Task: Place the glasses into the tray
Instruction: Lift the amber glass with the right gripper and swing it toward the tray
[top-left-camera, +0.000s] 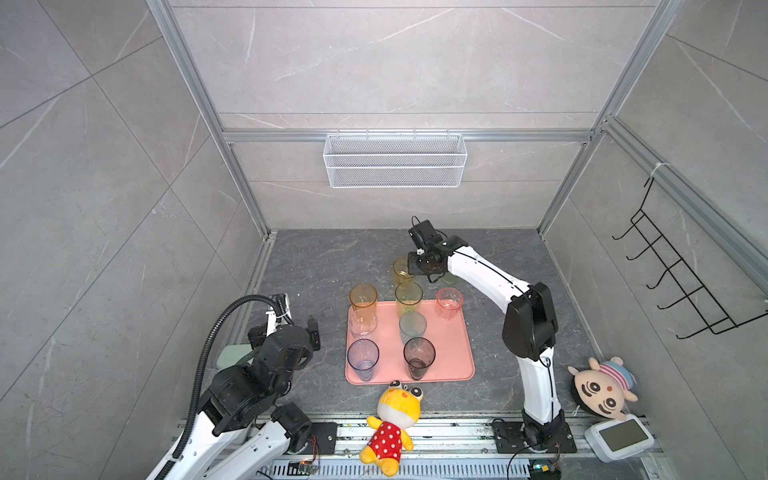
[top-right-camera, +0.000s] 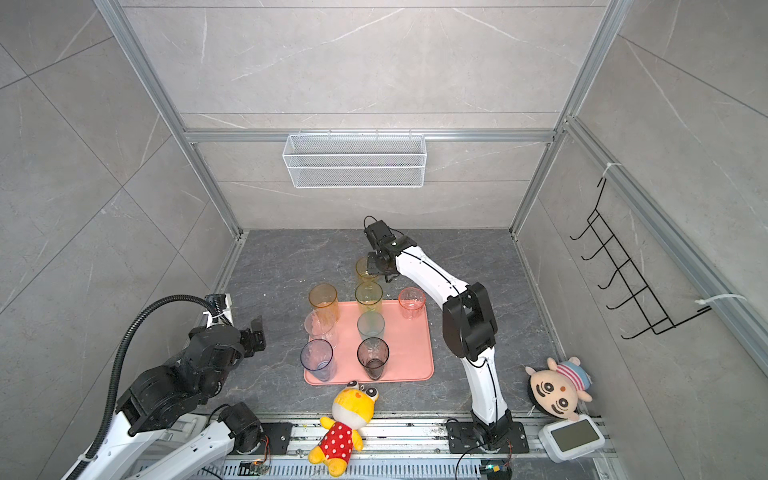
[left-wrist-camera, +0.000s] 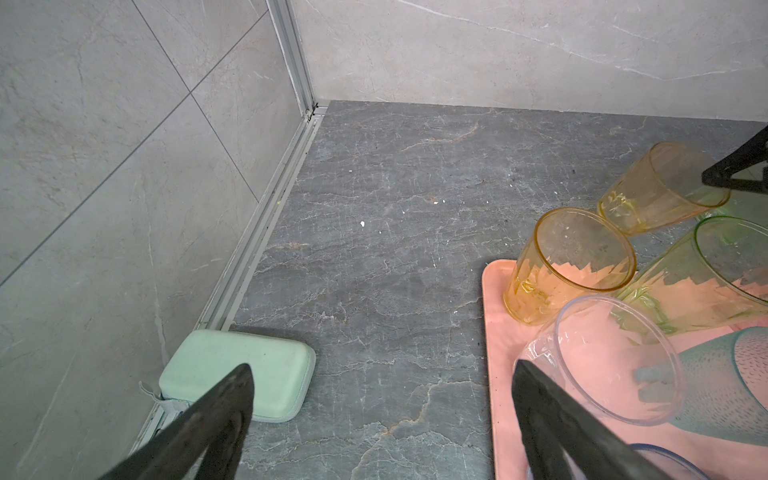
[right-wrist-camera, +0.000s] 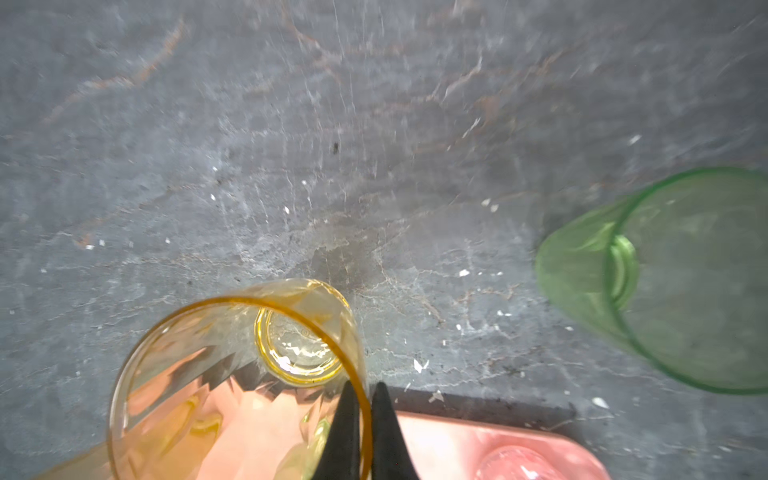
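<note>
Grip first: my right gripper (right-wrist-camera: 365, 399) is clamped on the rim of the short amber glass (right-wrist-camera: 187, 374), one finger inside the wall, one outside. That glass is just beyond the far edge of the tray (top-left-camera: 449, 353), near the middle of that edge. Whether its base touches the table I cannot tell. The green glass (right-wrist-camera: 685, 282) stands beside it, also off the tray beyond the far edge, towards the far right corner. My arm partly hides it in both top views.

Seven glasses stand upright on the tray. Along its far edge are the tall amber glass (top-left-camera: 363, 297) at the left corner, the yellow glass (top-left-camera: 409, 295) in the middle and the pink glass (top-left-camera: 449, 302) at the right corner. Nearer the near edge come the clear glass (top-left-camera: 362, 324) and the teal glass (top-left-camera: 412, 326), then the blue glass (top-left-camera: 363, 357) and the grey glass (top-left-camera: 419, 355).

My left gripper (left-wrist-camera: 381, 365) hangs with its fingers spread wide and holds nothing, just off the tray's left edge. The mint case (left-wrist-camera: 282, 374) lies farther left of the tray.
</note>
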